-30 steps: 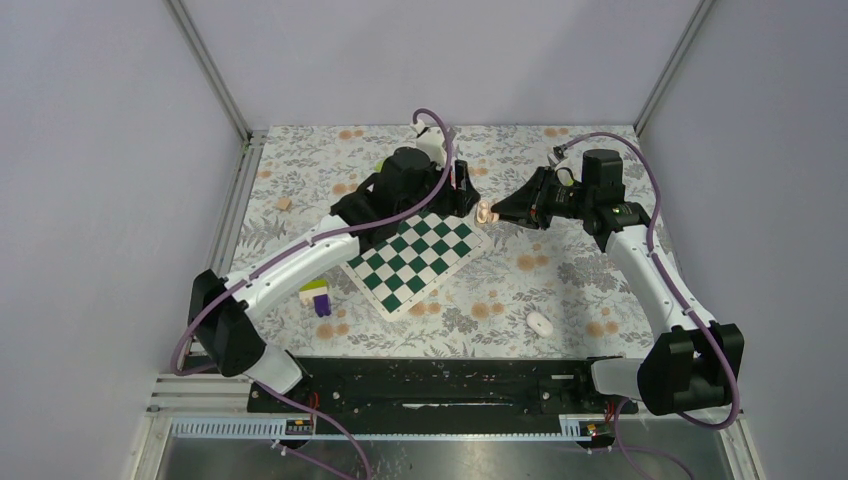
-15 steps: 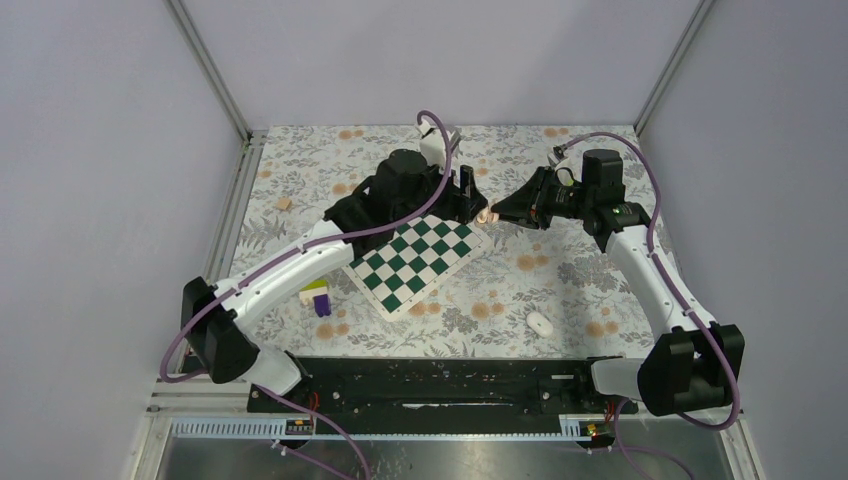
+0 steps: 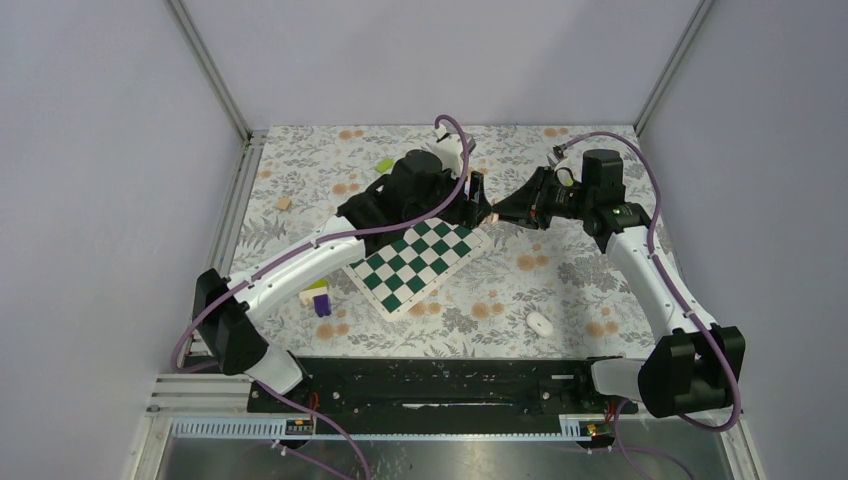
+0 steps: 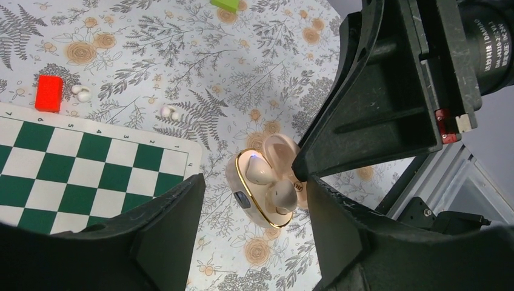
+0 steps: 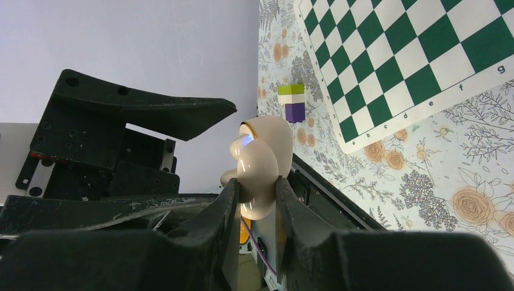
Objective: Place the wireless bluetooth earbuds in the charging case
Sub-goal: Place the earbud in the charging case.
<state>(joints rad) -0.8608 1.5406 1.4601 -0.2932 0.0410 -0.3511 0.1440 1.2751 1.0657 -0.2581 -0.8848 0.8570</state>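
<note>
- Nearest the arm bases, a small white oval piece (image 3: pixel 540 323) lies on the flowered cloth, off the chessboard's (image 3: pixel 420 262) near right side and well apart from it.
- A stack of purple, white and green blocks (image 3: pixel 319 297) stands just off the chessboard's near left corner.
- Just past the chessboard's far right corner the two arms meet. The right gripper (image 3: pixel 497 212) pinches the charging case (image 4: pixel 267 185) between its fingers and holds it up off the cloth.
- The case's lid is swung open, and the wireless bluetooth earbuds (image 4: pixel 257 171), both of them, sit in its hollows, side by side.
- The left gripper (image 3: pixel 477 203) hangs right at the case from the chessboard side. Its jaws are spread wide, one on each side of the case, and I see a gap at both.
- Beyond the chessboard's far edge lie a red block (image 4: pixel 48 93) and some tiny white beads (image 4: pixel 80 93).
- Farther back is a green block (image 3: pixel 384 165).
- A tan block (image 3: pixel 284 203) sits well off to the chessboard's left.
</note>
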